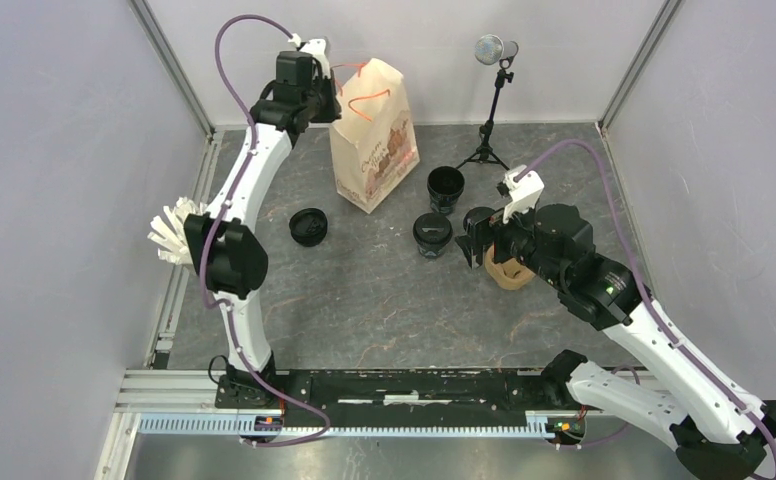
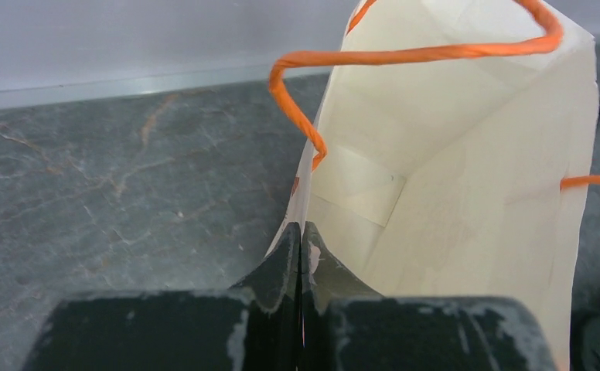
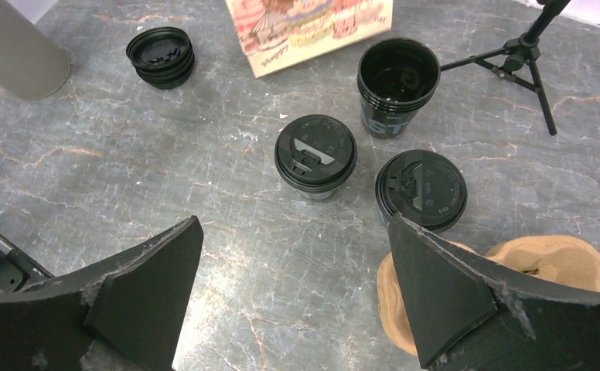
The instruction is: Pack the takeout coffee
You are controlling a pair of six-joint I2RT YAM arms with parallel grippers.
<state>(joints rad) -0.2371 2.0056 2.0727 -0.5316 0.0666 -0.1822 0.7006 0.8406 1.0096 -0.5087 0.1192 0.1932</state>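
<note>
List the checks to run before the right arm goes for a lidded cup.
1. Left gripper shut on the bag rim: ok.
2. Bag mouth open: ok.
3. Right gripper open: ok.
4. Middle cup lid on: ok.
5. Second cup, beside the carrier, lid on: ok.
6. Cups seated in carrier: not ok, both stand on the table.

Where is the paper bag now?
Seen from above, the paper bag stands at the far side of the table, its rim pinched by the left gripper, a lidless black cup to its right.
</note>
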